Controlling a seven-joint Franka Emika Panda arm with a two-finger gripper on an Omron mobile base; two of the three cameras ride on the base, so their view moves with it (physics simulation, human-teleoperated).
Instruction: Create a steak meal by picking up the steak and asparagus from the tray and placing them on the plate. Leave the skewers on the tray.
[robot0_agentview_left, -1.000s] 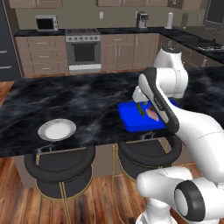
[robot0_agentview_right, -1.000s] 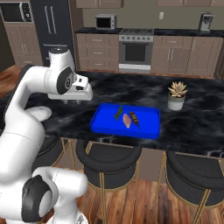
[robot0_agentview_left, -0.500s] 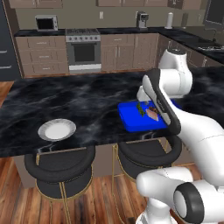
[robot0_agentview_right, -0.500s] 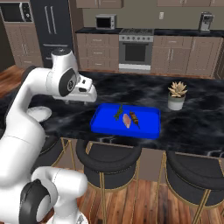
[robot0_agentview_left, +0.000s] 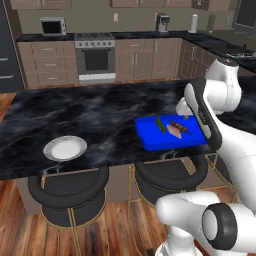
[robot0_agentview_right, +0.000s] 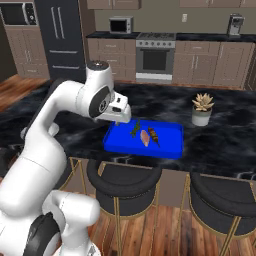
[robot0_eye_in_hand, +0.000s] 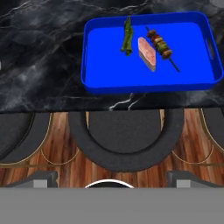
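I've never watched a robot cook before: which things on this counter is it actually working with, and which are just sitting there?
Part of the job:
- pinkish-red wedge of steak
- thin dark green asparagus stalks
- bright blue rectangular tray
- round white-grey plate
- brown-chunked skewer, which stays on the tray

Just lying about:
- small potted succulent
- black round stools

blue tray (robot0_eye_in_hand: 109, 83), asparagus (robot0_eye_in_hand: 127, 36), steak (robot0_eye_in_hand: 147, 53), skewer (robot0_eye_in_hand: 162, 47)

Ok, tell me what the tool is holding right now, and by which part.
Nothing is held. The tool is open with nothing between its fingertips, and the steak, asparagus and skewer all lie on the blue tray.
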